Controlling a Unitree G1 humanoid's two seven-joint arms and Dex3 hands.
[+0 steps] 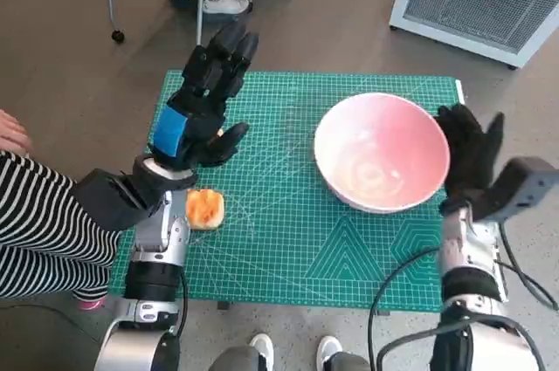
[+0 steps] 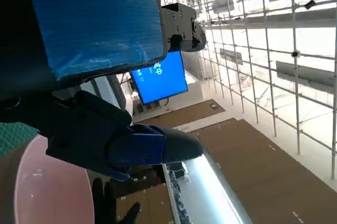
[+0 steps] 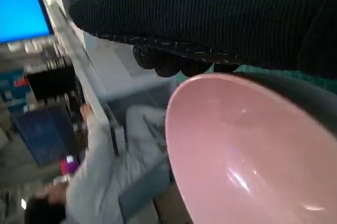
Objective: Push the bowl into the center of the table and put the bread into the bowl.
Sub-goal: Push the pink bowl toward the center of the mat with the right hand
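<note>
Stripes of a black-and-white sleeve [image 1: 35, 223] are showing at the head view's left edge, cut off by the frame, with part of a person's hand [image 1: 10, 133] above them. Next to that, the left hand [image 1: 203, 105] with blue tape on its back is hovering over the green gridded cutting mat [image 1: 288, 240], fingers spread apart and gripping nothing. Its forearm is partly covering the small orange-brown piece of bread [image 1: 205, 208], which is lying on the mat near the left edge, well apart from the bowl. Further right, the round pink bowl [image 1: 382, 151] is sitting on the mat's right half, toward the far edge. The right hand [image 1: 472, 154] in a black knitted glove is moving just beside the bowl's outer right side, fingers extended; the bowl's wall is hiding whether the palm is touching. In the right wrist view the glove is lying as a dark band over the rim, and a blurred person [image 3: 84, 182] is hard to make out beyond.
</note>
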